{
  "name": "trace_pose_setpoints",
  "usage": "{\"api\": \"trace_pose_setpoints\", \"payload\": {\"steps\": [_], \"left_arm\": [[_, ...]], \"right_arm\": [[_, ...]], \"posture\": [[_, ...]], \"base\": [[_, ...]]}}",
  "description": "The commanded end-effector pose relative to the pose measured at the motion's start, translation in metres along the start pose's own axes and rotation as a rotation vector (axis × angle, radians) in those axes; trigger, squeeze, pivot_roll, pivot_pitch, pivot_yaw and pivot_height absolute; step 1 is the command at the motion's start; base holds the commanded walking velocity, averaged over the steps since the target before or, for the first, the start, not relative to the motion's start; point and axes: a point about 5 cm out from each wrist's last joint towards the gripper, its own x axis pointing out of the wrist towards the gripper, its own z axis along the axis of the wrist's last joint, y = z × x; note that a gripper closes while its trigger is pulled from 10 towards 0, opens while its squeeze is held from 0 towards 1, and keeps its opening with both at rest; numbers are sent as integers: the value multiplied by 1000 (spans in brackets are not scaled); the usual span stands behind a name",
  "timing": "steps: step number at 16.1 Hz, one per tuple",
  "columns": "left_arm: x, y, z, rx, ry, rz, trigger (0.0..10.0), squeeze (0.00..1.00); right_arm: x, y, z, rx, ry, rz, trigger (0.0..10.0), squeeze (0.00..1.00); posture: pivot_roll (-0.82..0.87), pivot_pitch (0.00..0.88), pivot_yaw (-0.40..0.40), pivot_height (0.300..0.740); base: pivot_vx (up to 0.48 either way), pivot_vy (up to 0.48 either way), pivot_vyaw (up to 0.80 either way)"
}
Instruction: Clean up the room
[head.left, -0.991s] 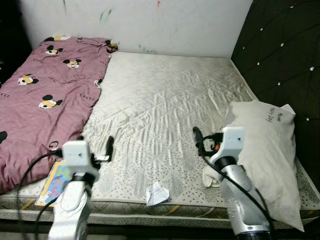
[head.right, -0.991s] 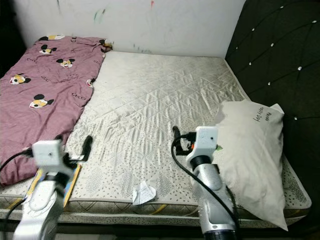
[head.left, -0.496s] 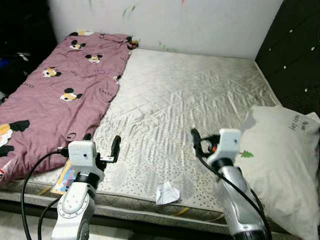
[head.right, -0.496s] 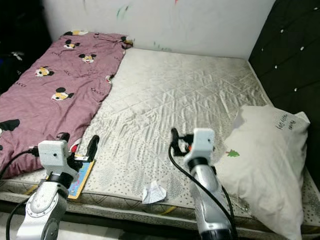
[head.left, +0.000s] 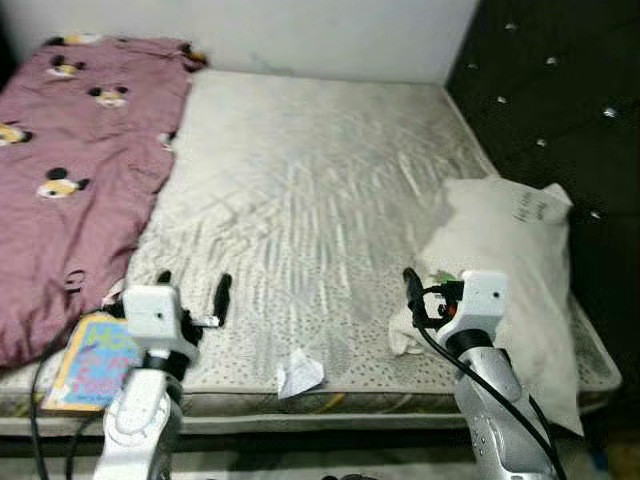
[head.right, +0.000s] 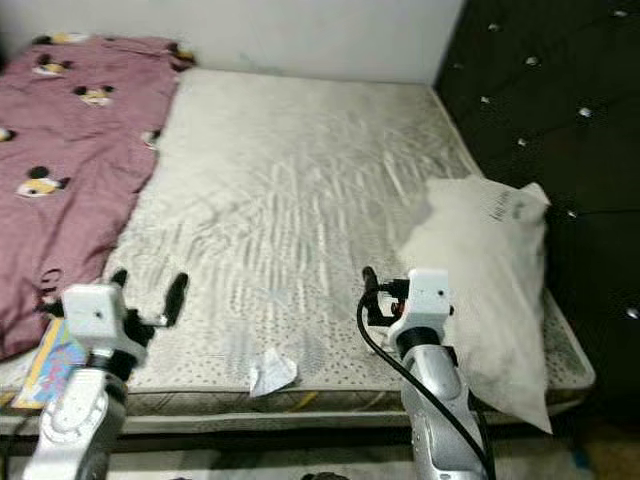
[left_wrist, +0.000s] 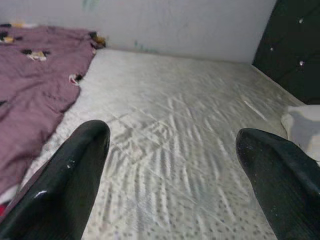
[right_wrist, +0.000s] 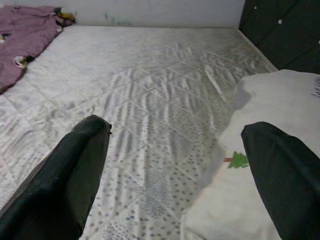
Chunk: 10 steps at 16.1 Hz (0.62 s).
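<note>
The left claw (head.left: 192, 288) hovers over the near left part of the mattress (head.left: 300, 170), its two black fingers (left_wrist: 70, 185) spread well apart with nothing between them. The right claw (head.left: 412, 295) hangs over the near right part of the bed, its fingers (right_wrist: 65, 180) likewise wide apart and empty. Between the two claws, near the front edge of the mattress, lies a crumpled piece of white paper (head.left: 299, 373), closer to the left claw and nearer than both. Just right of the right claw sits a white pillow (head.left: 505, 250) with writing on it and a small green tree print (right_wrist: 238, 160), lying against the dark tufted headboard (head.left: 560, 120). The pillow's near left corner lies just beneath the right claw. On the far left spreads a maroon cartoon-mouse blanket (head.left: 70, 160); at its near edge, left of the left claw, lies a colourful children's book (head.left: 90, 360)
</note>
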Motion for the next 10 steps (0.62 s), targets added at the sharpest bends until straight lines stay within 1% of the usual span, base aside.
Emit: {"api": "trace_pose_setpoints", "payload": {"steps": [1,4,6,8,10], "left_arm": [[-1,-4,4,7,-11,-14,10000,0],[3,-2,6,-1,-22,-5,10000,0],[3,2,8,3,-27,1,10000,0],[-1,-2,6,0,-17,-14,10000,0],[1,-5,7,-6,-16,-23,10000,0]], "right_arm": [[4,7,10,7,-30,27,10000,0],[4,7,11,12,-21,20,10000,0],[3,7,9,23,-9,25,10000,0],[3,9,9,28,-8,32,10000,0],[2,9,9,32,-8,36,10000,0]], "posture": [[-28,137,-85,740],[-24,131,-83,740],[-21,134,-80,740],[-22,136,-74,740],[-22,146,-73,740]], "base": [[0,0,0],[0,0,0],[0,0,0],[0,0,0],[0,0,0]]}}
